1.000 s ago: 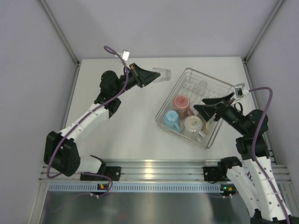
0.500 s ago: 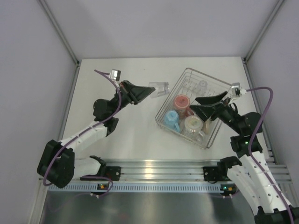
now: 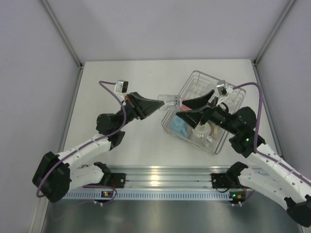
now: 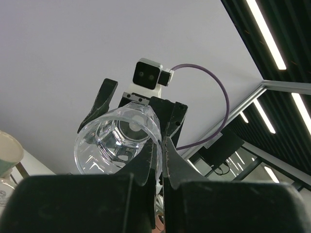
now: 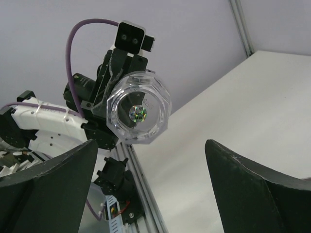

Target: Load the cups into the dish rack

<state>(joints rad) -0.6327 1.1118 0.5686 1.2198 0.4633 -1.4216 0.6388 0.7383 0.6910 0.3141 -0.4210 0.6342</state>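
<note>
Left gripper (image 4: 159, 147) pinches clear glass (image 4: 116, 143) by rim, base pointing at right gripper (image 5: 149, 145); right jaws spread wide, glass dead ahead, near.

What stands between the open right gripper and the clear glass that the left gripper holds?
Nothing visible. In the right wrist view the clear glass faces the open right gripper with only free space between; the left gripper holds its far end.
</note>
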